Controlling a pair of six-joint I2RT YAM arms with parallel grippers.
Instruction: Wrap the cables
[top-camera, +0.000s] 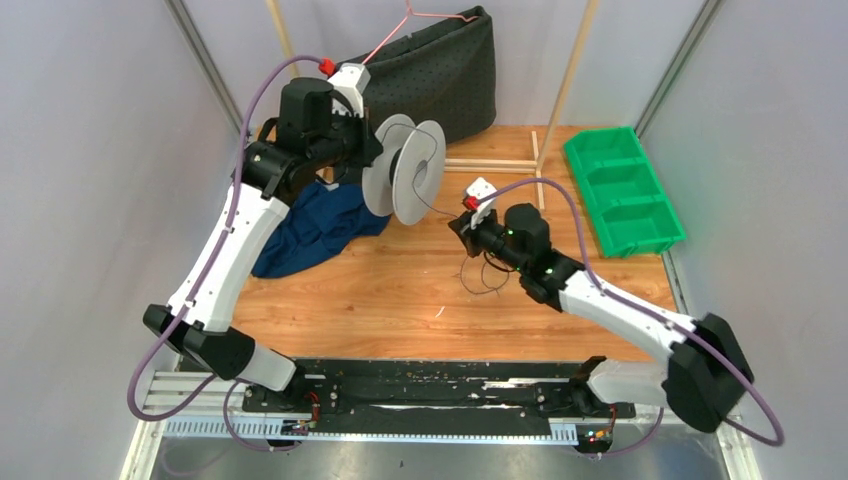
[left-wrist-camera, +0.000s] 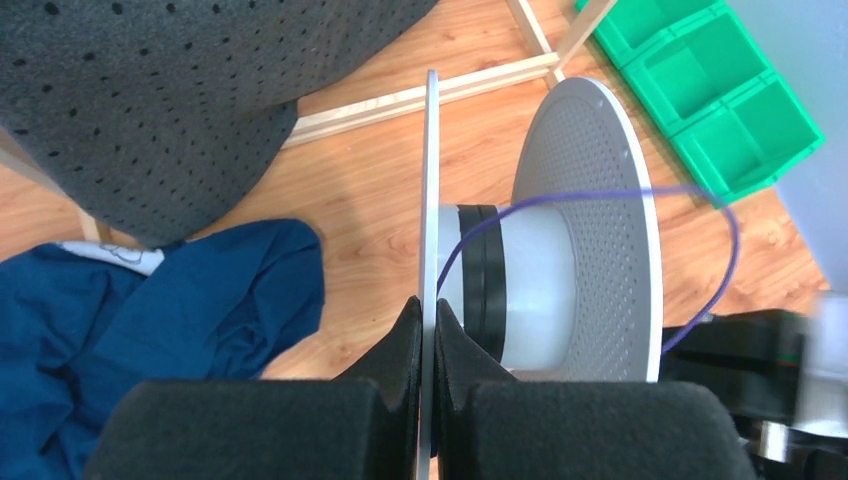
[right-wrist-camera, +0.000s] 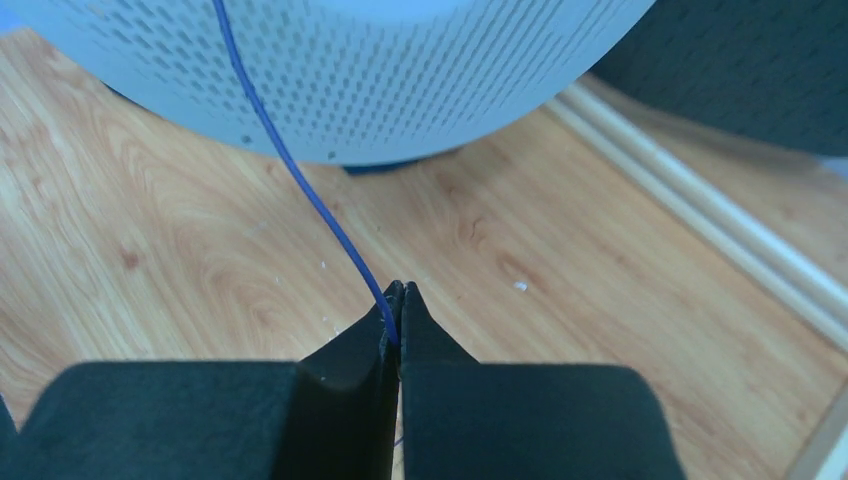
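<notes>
A grey-white plastic spool (top-camera: 405, 170) hangs on edge above the wooden table. My left gripper (top-camera: 372, 158) is shut on its left flange (left-wrist-camera: 430, 200), the fingertips either side of the thin disc, as the left wrist view (left-wrist-camera: 428, 312) shows. A black band sits on the core. The thin dark cable (right-wrist-camera: 290, 160) runs from the spool to my right gripper (right-wrist-camera: 400, 300), which is shut on it. In the top view my right gripper (top-camera: 465, 232) is right of the spool and below it, and loose cable loops (top-camera: 487, 283) lie on the table under it.
A dark blue cloth (top-camera: 320, 225) lies under the left arm. A black perforated bag (top-camera: 430, 75) with a pink hanger (top-camera: 400, 30) stands at the back. A light wooden frame (top-camera: 500, 165) is behind the spool. A green bin (top-camera: 620, 190) sits at the right.
</notes>
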